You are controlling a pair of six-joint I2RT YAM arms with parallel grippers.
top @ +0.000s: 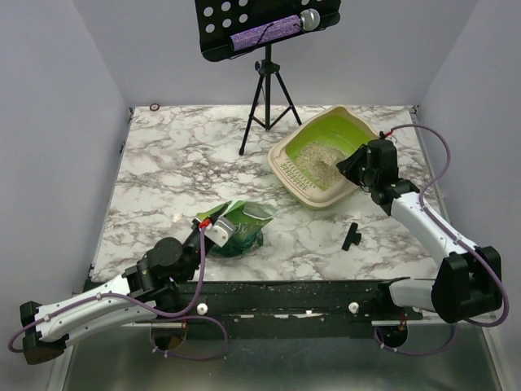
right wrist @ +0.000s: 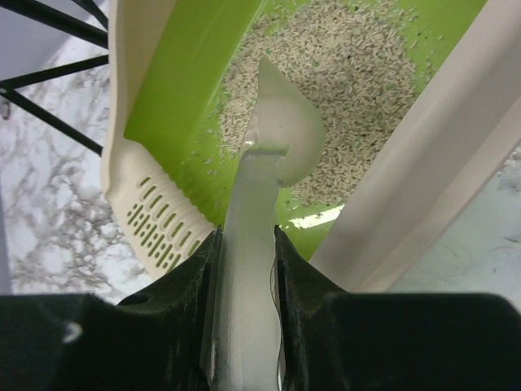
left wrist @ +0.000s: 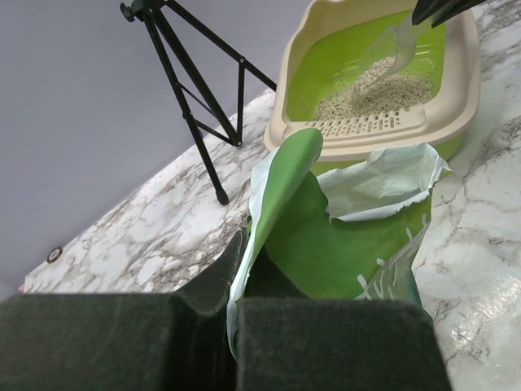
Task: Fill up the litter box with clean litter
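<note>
Nearest the lens in the right wrist view, the right gripper (right wrist: 244,269) is clamped on the handle of a pale translucent scoop (right wrist: 273,138), whose bowl hangs over the litter box (right wrist: 134,183); the bowl looks tipped and, as far as can be told, empty, with the litter (right wrist: 342,65) lying in a patch on the green floor below it; the box sits toward the far right of the table (top: 163,163), slotted strip facing the arms, just beside a tripod (top: 264,94); the left gripper (top: 213,228) pinches the near lip of the green bag (top: 244,224), holding its mouth open; the bag stands at the table's front edge, left of centre, well apart from the box; a small black part (top: 351,236) lies on the marble in front of the box, to the right of the bag. My reading is that a scoopful is just being emptied and the floor is only partly covered, so more trips are likely needed; to do this well, finish the tip over the middle of the box, not the rim, lift clear of the wall before swinging away, and keep the left grip steady so the bag mouth stays wide and upright; some green floor shows bare, so later loads belong there; stray grains along the near edge suggest spills are easy.
</note>
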